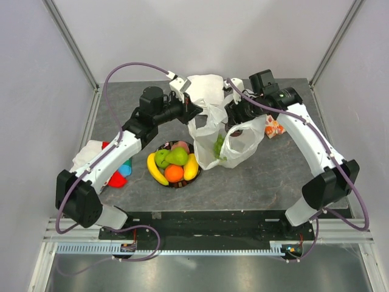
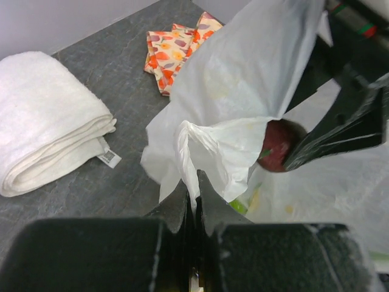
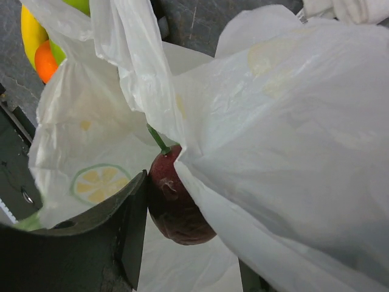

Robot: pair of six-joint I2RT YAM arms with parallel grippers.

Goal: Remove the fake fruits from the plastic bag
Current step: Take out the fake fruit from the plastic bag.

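Dark red fruit (image 3: 176, 204) stem up | right fingers (image 3: 130, 231) clamp it | left fingers (image 2: 211, 210) pinch plastic bag (image 2: 231, 103)

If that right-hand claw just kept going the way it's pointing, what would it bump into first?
Likely the dark red fruit, already between the jaws of the right gripper and against one finger, with the plastic bag draped over it. Depth is unclear.

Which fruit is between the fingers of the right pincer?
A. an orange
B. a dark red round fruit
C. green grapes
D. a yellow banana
B: the right wrist view shows the dark red fruit sitting between the fingers of the right pincer, half wrapped by the plastic bag.
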